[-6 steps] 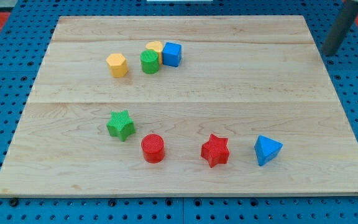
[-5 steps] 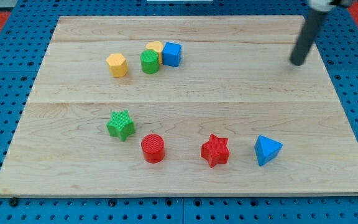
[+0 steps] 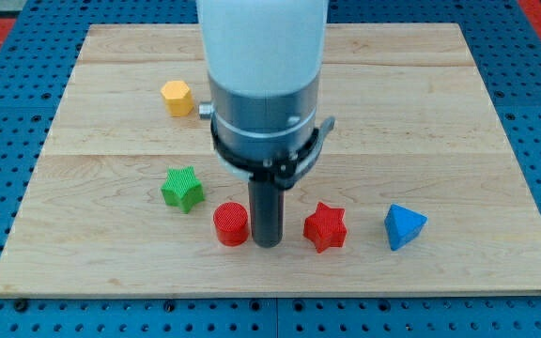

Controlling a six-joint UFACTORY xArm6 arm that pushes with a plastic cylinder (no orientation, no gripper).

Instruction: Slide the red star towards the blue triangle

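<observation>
Tip position: between the red cylinder and the red star, near the worktop's bottom edge.

My tip (image 3: 267, 242) stands on the board just beside the red cylinder (image 3: 231, 224) and a little left of the red star (image 3: 325, 226); contact with either cannot be determined. The rod carries nothing. The blue triangle (image 3: 404, 226) lies right of the star, toward the bottom right corner. The green star (image 3: 183, 189) sits left of the cylinder. The yellow hexagonal block (image 3: 177, 97) lies near the top edge. The arm body (image 3: 264, 66) covers the top centre.
</observation>
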